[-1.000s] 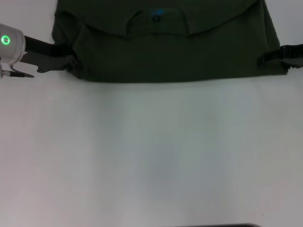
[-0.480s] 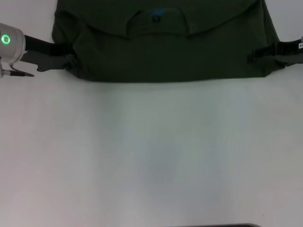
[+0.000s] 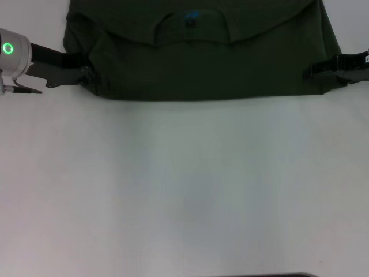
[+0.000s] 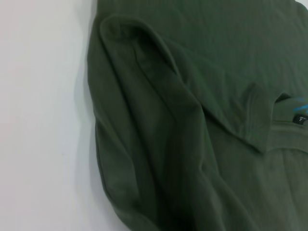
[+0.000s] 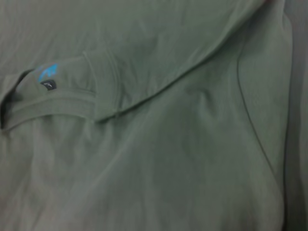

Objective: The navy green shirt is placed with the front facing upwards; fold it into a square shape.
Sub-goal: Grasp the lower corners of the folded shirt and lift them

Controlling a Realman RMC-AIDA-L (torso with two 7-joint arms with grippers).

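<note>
Moved back out toward the right edge of the table [image 3: 184, 184] a little: the right gripper [image 3: 314, 71], at the shirt's right side. Can't tell if its fingers are open or pinching. Same spot as before: the left gripper [image 3: 85, 75], at the shirt's left side, fingers also hard to tell. Folded at the table's far edge: the green shirt [image 3: 202, 63], collar and blue label [image 3: 192, 15] up.
</note>
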